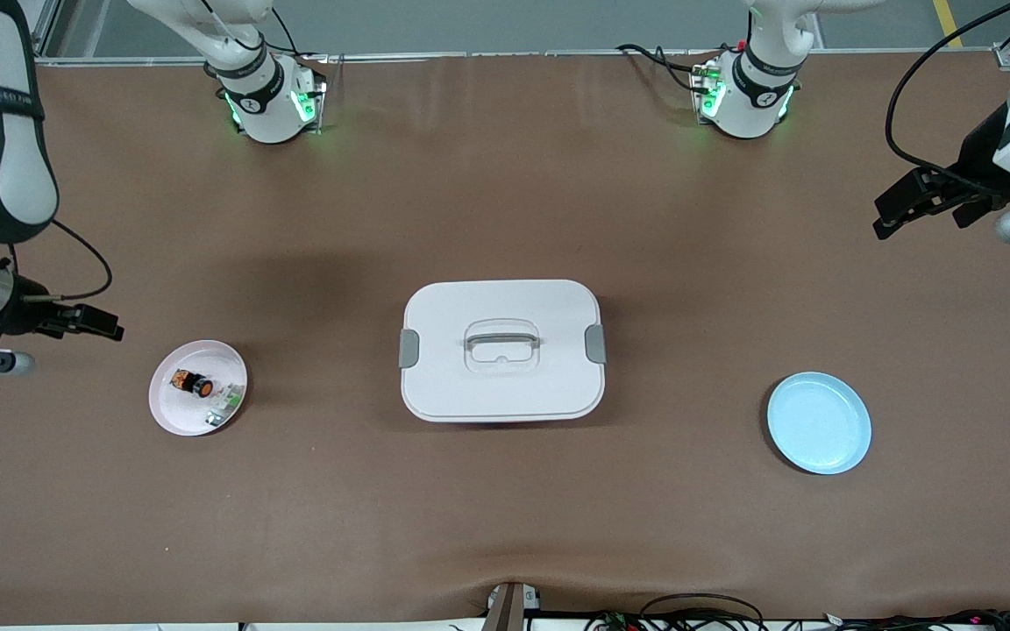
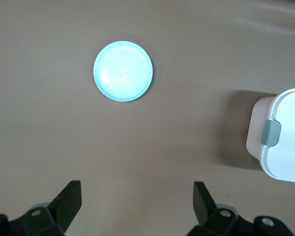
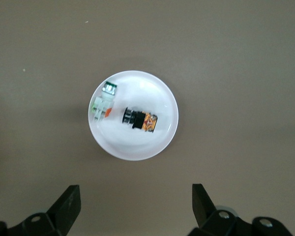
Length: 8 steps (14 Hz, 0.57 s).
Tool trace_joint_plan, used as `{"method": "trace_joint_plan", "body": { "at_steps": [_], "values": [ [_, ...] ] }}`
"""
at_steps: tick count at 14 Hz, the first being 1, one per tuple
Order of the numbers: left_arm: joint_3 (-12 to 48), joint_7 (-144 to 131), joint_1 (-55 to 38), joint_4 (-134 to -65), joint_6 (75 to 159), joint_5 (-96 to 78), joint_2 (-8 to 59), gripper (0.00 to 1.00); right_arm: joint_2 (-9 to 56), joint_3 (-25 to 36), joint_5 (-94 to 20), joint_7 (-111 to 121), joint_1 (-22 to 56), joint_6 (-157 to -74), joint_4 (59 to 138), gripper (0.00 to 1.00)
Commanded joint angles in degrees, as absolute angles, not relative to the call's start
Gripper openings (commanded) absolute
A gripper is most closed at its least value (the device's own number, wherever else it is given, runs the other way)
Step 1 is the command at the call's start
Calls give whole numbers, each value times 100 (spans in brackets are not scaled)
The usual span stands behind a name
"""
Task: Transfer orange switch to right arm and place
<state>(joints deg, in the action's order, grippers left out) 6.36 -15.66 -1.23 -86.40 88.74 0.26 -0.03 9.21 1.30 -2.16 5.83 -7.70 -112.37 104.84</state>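
We find the orange switch lying on its side in the pink plate near the right arm's end of the table, with a small green-and-white part just beside it on the same plate. The right gripper hovers above this plate with its jaws apart and empty. The left gripper hangs over bare table near the left arm's end, jaws likewise apart, with the blue plate empty below it. A white lidded box sits at the table's centre.

Risks we foresee:
- The jaws may catch the green-and-white part (it lies close to the switch) and lift or scatter it.
- The switch is round and may roll away from the closing jaws.
- A low approach may tip or push the light plate.
- During handover, an early release may drop the switch.
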Motion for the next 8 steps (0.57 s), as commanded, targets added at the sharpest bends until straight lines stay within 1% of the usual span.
{"method": "trace_joint_plan", "body": {
  "at_steps": [1,8],
  "values": [
    [589,-1433,-149,-8490,8763,-18,88,100,117,106,-255,238,-686,-11232,11143,100],
    [598,-1450,-149,-8490,8745,-79,88,100,-1097,88,-176,246,-580,-11233,12014,100]
  ]
}}
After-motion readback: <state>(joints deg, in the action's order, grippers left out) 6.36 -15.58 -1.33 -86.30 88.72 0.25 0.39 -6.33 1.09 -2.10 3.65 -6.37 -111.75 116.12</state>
